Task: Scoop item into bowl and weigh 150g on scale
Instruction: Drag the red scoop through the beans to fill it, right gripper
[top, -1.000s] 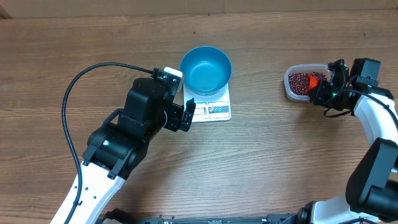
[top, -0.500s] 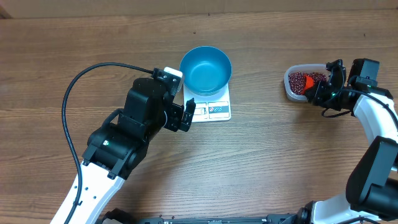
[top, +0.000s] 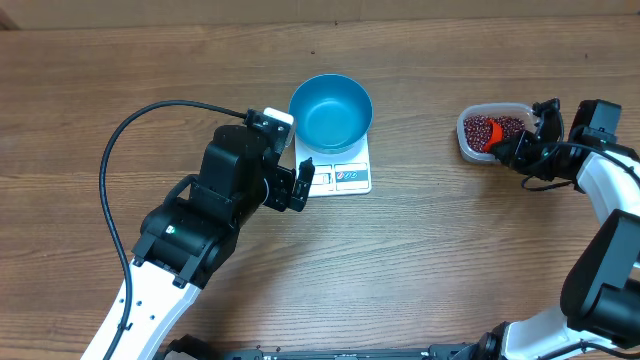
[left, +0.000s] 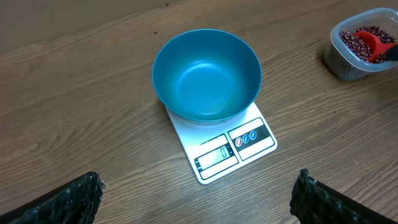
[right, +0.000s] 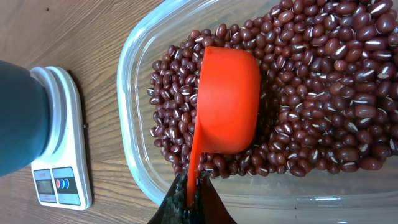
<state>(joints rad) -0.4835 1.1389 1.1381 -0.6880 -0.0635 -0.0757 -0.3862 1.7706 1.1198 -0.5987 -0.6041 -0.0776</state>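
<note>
Wooden table (top: 450, 250) | scale (left: 227, 146) print illegible | right gripper (right: 193, 194) grips scoop (right: 227, 102)

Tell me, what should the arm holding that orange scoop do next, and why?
Probably push the orange scoop deeper into the beans and turn it up full. The right gripper is shut on its handle, the scoop rests on the heap in the clear tub, and the blue bowl on the scale is empty.

Matt wood-grain table (top: 450, 250), smooth satin-finish blue bowl (left: 205, 81), smooth white plastic scale (left: 249, 149), clear glossy plastic tub (right: 134, 124), shiny smooth-skinned red-brown beans (right: 323, 93), smooth matt orange plastic scoop (right: 229, 99).
</note>
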